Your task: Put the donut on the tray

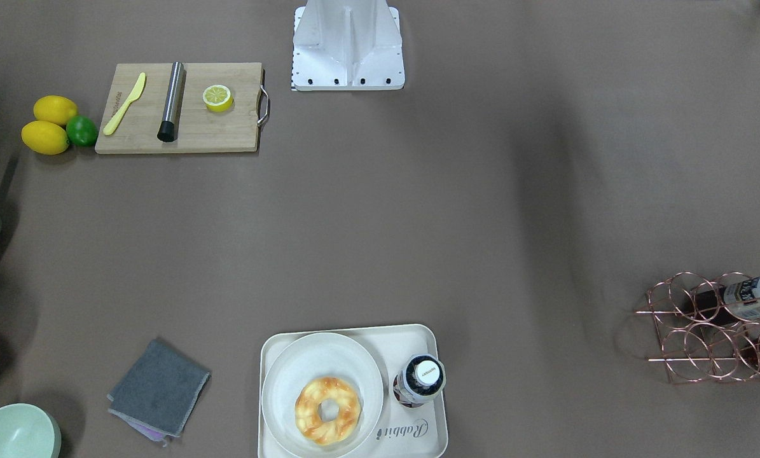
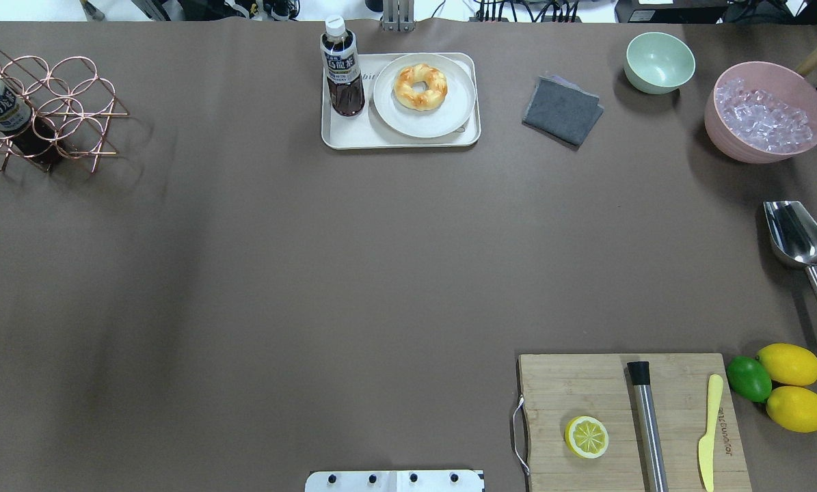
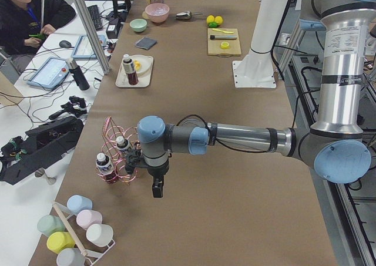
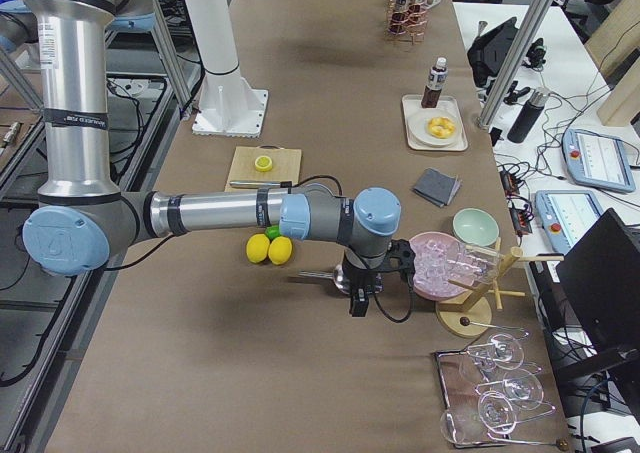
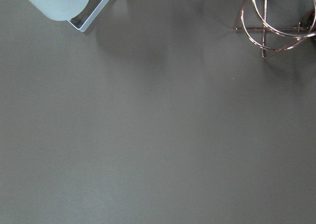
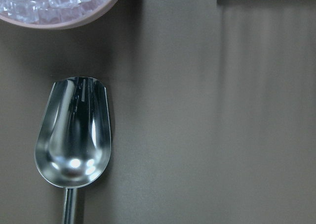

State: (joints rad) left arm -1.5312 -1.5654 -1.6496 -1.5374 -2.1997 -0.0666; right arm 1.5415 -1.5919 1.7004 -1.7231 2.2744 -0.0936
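The golden-orange donut [image 1: 327, 410] lies on a round white plate [image 1: 290, 375], and the plate sits on the cream-white tray [image 1: 418, 439] with "Rabbit" script. The overhead view shows the donut [image 2: 420, 87] on the tray [image 2: 398, 141] at the table's far edge. My left gripper [image 3: 157, 189] hangs over the table by the copper wire rack, far from the tray. My right gripper [image 4: 357, 306] hangs by the pink ice bowl, also far away. Both show only in the side views, so I cannot tell whether they are open or shut.
A dark drink bottle [image 2: 342, 68] stands on the tray beside the plate. A grey cloth [image 2: 562, 109], green bowl [image 2: 659, 61], ice bowl [image 2: 764, 113] and metal scoop [image 6: 74, 135] are at the right. The cutting board [image 2: 627, 417] and wire rack [image 2: 39, 109] stand apart.
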